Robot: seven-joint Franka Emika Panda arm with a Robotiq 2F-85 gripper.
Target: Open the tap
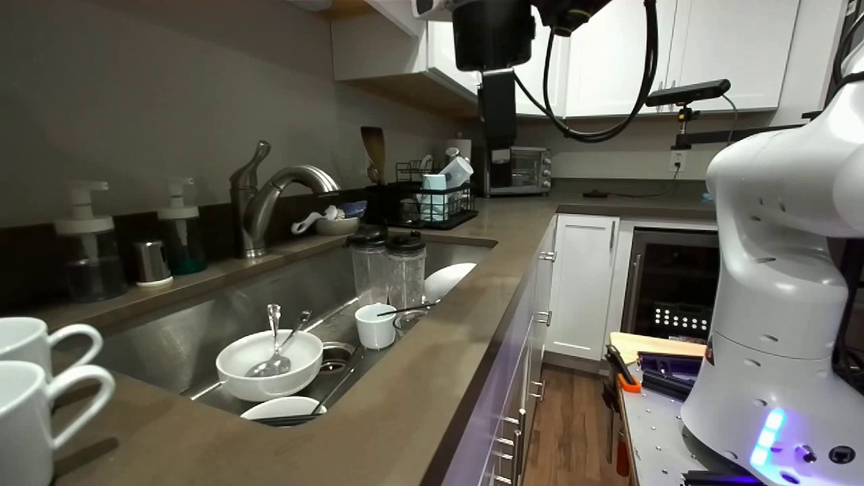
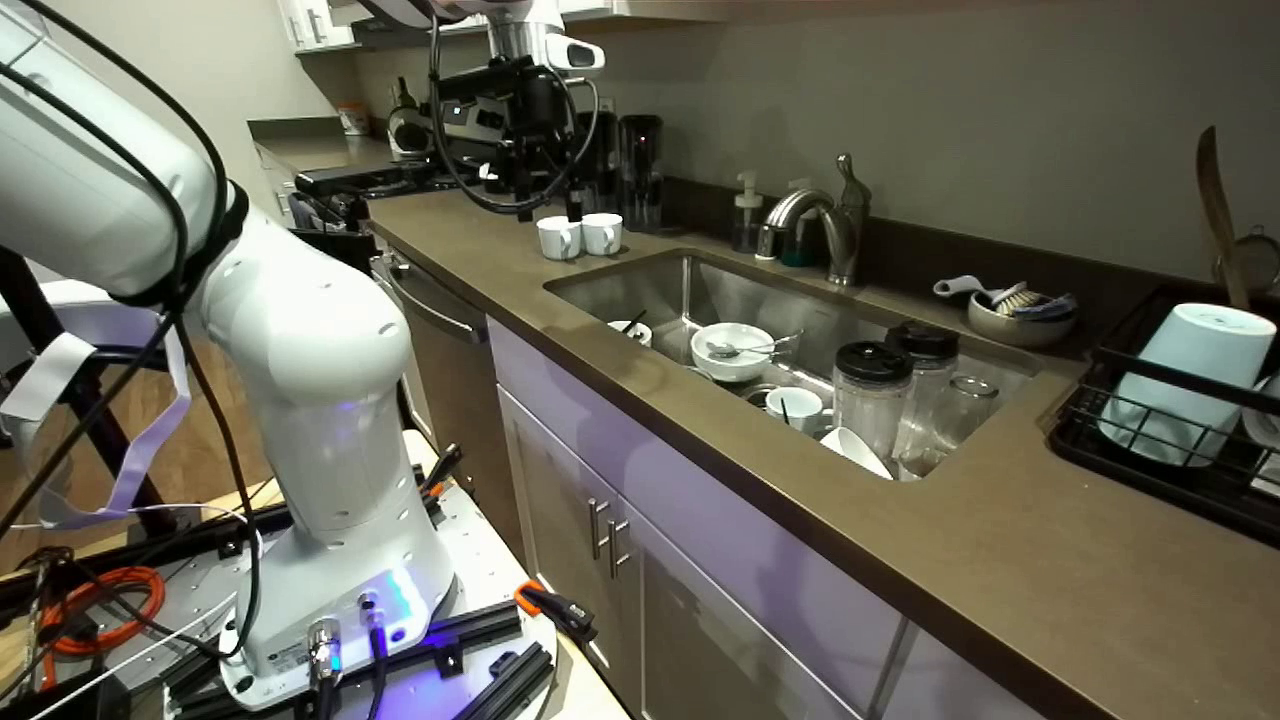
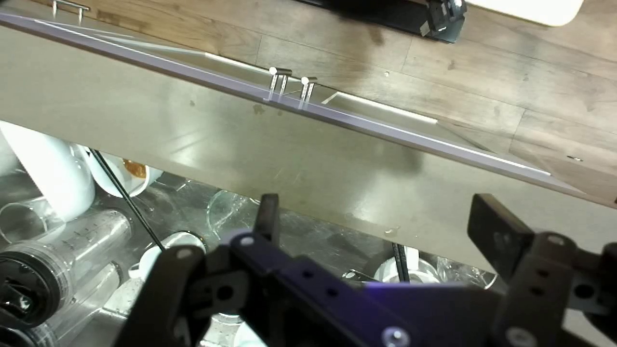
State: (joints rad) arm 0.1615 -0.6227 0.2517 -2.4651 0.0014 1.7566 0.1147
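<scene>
Black claw (image 3: 381,219), spread wide, hangs above the sink's front edge (image 3: 332,226), clear air toward the tap (image 1: 260,204).

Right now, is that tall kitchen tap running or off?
Off, it seems: in both exterior views, nothing visibly pours from the spout of the tap.

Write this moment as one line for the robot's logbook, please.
task: open tap | fingers: wide apart, empty, away from tap | tap: not visibly running | sink: holds dishes

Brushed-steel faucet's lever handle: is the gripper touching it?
No, in an exterior view the gripper hangs well apart from the faucet's lever handle, with the wooden spatula showing in the gap between them.
</scene>
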